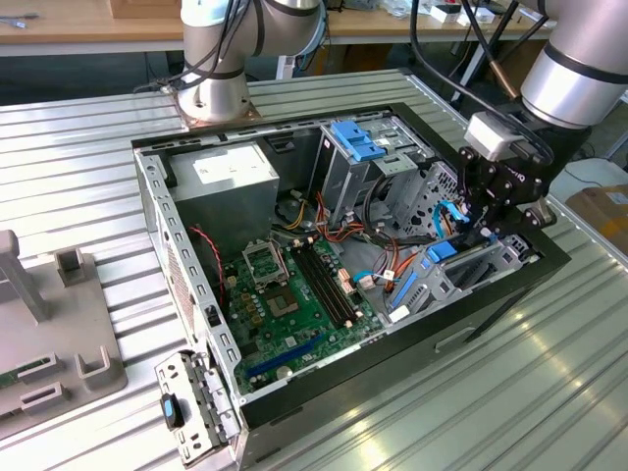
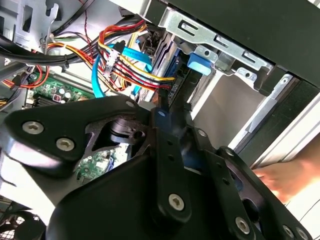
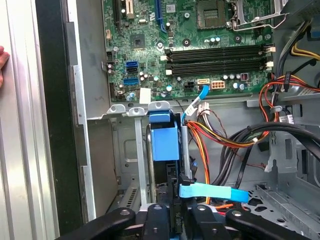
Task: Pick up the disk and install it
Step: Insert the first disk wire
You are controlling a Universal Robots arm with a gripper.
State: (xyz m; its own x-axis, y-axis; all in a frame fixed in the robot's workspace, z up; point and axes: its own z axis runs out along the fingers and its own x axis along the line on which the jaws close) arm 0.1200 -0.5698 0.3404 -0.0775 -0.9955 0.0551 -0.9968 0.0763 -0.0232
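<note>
We see the end effector (image 1: pixel 488 218) low over the drive cage (image 3: pixel 131 150) – fingers seemingly closed on the disk (image 3: pixel 164 143), which stands edge-down in the cage beside the motherboard (image 3: pixel 200 45), blue carrier seating into its slot.

Computer case (image 1: pixel 294 392) on ribbed table (image 1: pixel 530 392)

Arm (image 1: pixel 574 69) reaching down, gripper (image 1: pixel 488 218) pointing downward.

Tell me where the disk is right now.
In the exterior view the disk stands on edge in the drive slot at the computer case's right side, directly under the gripper; in the first wrist view its blue carrier sits just below the motherboard.
</note>
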